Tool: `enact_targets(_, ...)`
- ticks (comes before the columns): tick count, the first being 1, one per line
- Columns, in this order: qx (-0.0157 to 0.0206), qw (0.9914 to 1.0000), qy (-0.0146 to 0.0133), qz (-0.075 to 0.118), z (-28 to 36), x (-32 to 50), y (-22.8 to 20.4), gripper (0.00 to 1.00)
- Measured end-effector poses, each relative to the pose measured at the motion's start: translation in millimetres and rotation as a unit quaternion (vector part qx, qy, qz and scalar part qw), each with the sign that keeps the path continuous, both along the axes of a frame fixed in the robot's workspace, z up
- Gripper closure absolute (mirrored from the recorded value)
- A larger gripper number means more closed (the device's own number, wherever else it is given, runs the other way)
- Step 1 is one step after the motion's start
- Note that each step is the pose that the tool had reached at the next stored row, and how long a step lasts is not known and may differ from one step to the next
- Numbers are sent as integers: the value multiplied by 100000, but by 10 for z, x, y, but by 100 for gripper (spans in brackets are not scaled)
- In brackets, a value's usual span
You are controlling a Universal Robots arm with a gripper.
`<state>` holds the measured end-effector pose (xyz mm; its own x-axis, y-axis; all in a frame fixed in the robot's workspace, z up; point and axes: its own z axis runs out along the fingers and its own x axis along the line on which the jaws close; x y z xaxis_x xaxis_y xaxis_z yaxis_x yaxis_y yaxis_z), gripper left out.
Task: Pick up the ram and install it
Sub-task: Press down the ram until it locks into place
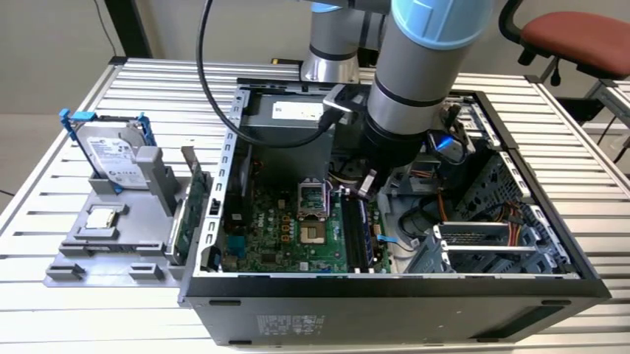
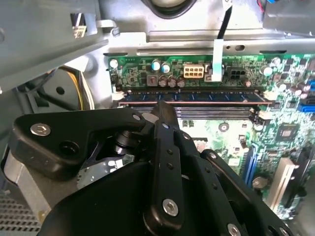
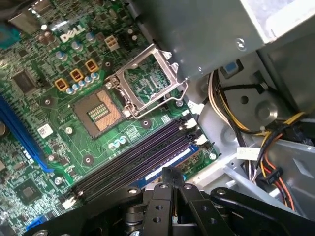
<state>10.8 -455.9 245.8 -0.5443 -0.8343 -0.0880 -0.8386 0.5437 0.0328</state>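
In both wrist views the hand [image 2: 165,110] fills the lower part of the frame, its fingers pressed together with nothing between them. Just beyond its tip, at mid-frame in the second wrist view, the ram [image 2: 192,97] sits on edge in a motherboard [image 2: 231,130] slot, its top edge touching or nearly touching the fingertips; I cannot tell which. It looks light, thin, stiff and fragile, best held by the long edges, clear of the chips. Farther off stands the grey parts holder on the table [image 1: 79,310].
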Motion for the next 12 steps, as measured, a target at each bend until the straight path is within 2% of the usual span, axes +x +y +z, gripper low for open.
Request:
enact_targets(3, 1, 99971, -97, 2389, 0, 0, 0, 100)
enact_targets(6, -4, 99884, -383, 4805, 0, 1, 0, 100)
enact_targets(8, -9, 99797, -553, 6337, 0, 0, 0, 100)
enact_targets(12, -2, 99577, -656, 9168, 0, 0, -2, 100)
